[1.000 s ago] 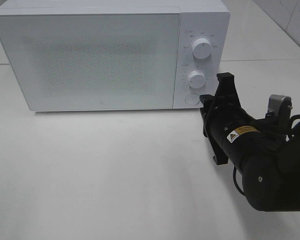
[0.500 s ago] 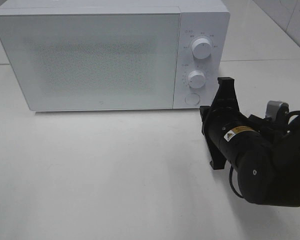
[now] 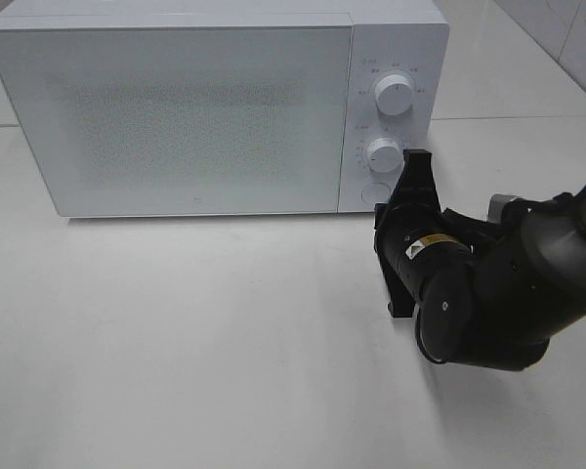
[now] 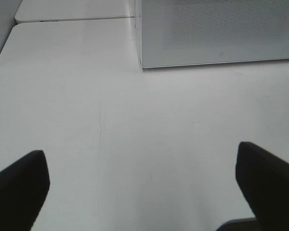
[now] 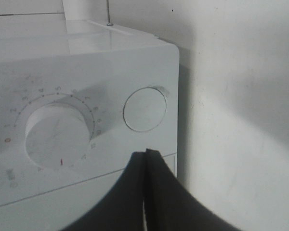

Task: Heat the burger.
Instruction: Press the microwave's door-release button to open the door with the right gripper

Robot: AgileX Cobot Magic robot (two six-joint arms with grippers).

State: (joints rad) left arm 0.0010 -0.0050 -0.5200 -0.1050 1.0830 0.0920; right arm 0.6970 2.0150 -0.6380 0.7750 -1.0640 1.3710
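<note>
With the burger nowhere in view and the microwave shut, the right gripper, fingers pressed together, points close at its round button, likely to pop the door, which calls for a straight push; the left gripper hangs spread.

Microwave — smooth white, seemingly plastic; table matt white.

White table — white microwave sits at rear w/ door shut.
</note>
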